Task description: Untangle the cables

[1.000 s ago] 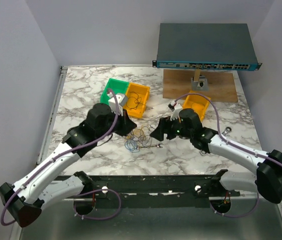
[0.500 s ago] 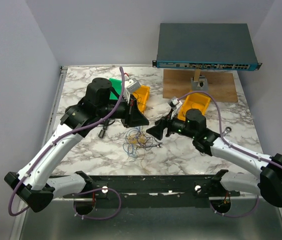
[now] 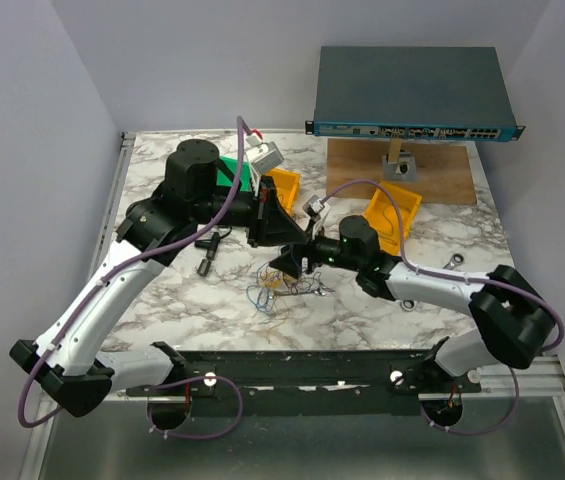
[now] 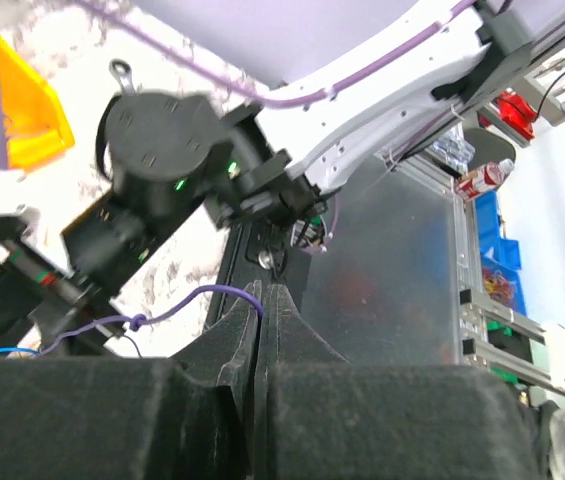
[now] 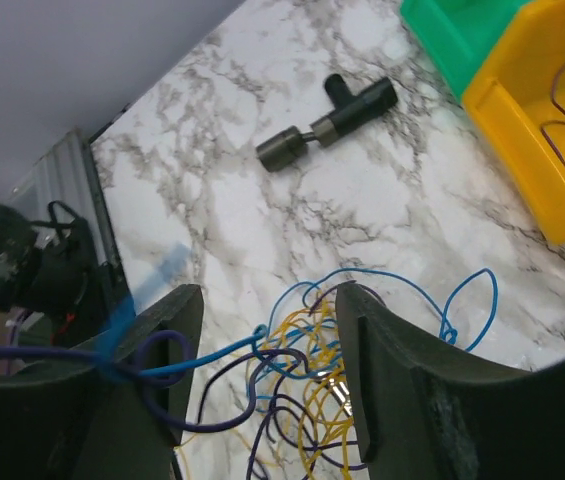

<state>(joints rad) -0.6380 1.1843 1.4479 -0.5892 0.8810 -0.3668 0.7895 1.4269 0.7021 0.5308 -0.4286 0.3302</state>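
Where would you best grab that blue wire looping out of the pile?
I'd grip the blue wire at its free loop, on the side of the pile toward the yellow bin. Come down from above with the jaws across the strand. There it seems to lie alone, clear of the other strands.

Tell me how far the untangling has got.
Done: one dark wire lies in the yellow bin. In hand: the left hand pinches a purple wire, the right hand stands open over the tangle. Left: blue, yellow and purple wires knotted on the table.
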